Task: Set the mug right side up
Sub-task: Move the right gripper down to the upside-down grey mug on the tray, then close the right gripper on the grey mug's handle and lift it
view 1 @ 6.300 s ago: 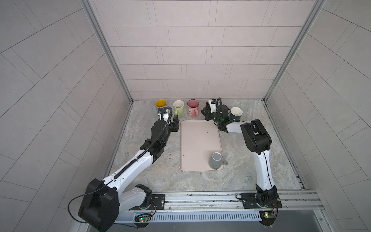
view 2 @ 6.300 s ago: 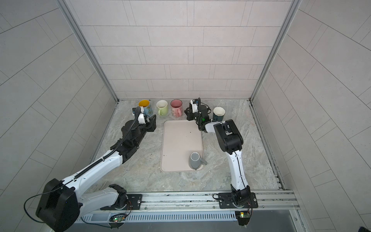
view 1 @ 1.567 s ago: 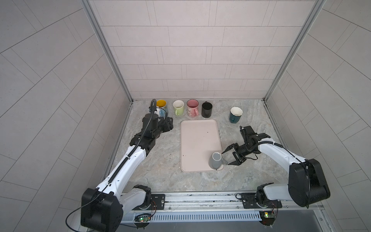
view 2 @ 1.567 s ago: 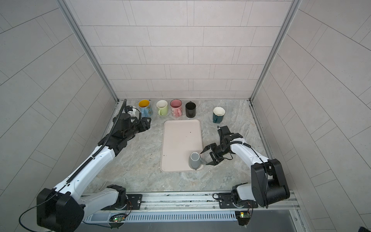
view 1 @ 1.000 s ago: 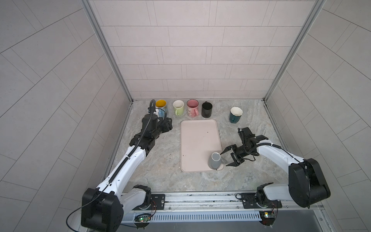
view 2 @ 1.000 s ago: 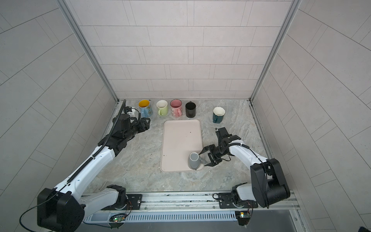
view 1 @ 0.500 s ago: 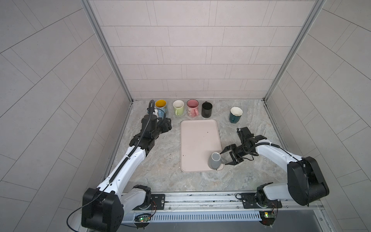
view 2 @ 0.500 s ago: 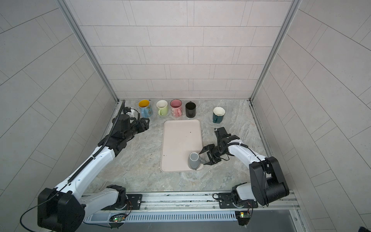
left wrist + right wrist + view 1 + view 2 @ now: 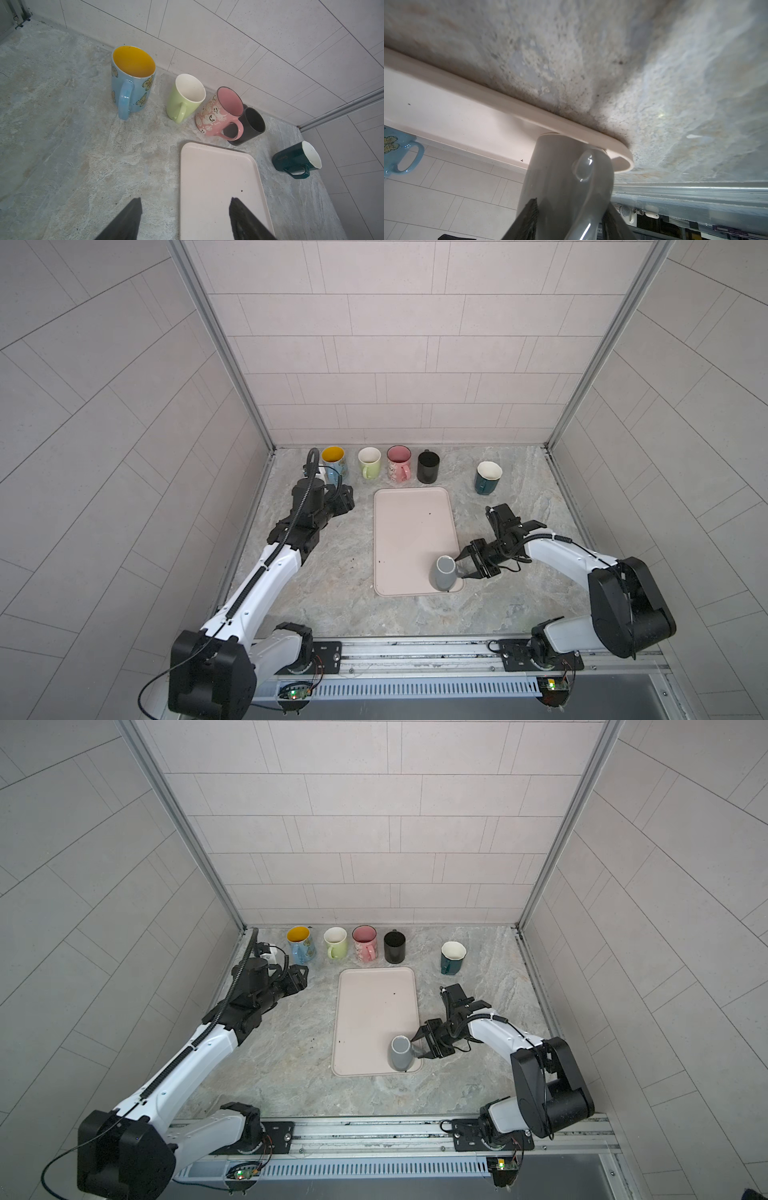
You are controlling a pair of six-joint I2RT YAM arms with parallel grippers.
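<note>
A grey mug stands upside down on the near right corner of the pink tray. Its handle points right. My right gripper reaches in low from the right, its fingers either side of that handle. In the right wrist view the mug fills the space between the jaws; one finger lies against the handle, and a gap shows at the other. My left gripper hovers open and empty to the left of the tray's far left corner.
A row of upright mugs lines the back wall: blue with a yellow inside, light green, pink, black. A teal mug stands apart at the back right. Tiled walls close in three sides.
My right gripper has edged left beside the grey mug and its jaws have narrowed around the handle. The mug has not moved. The left arm has barely shifted.
</note>
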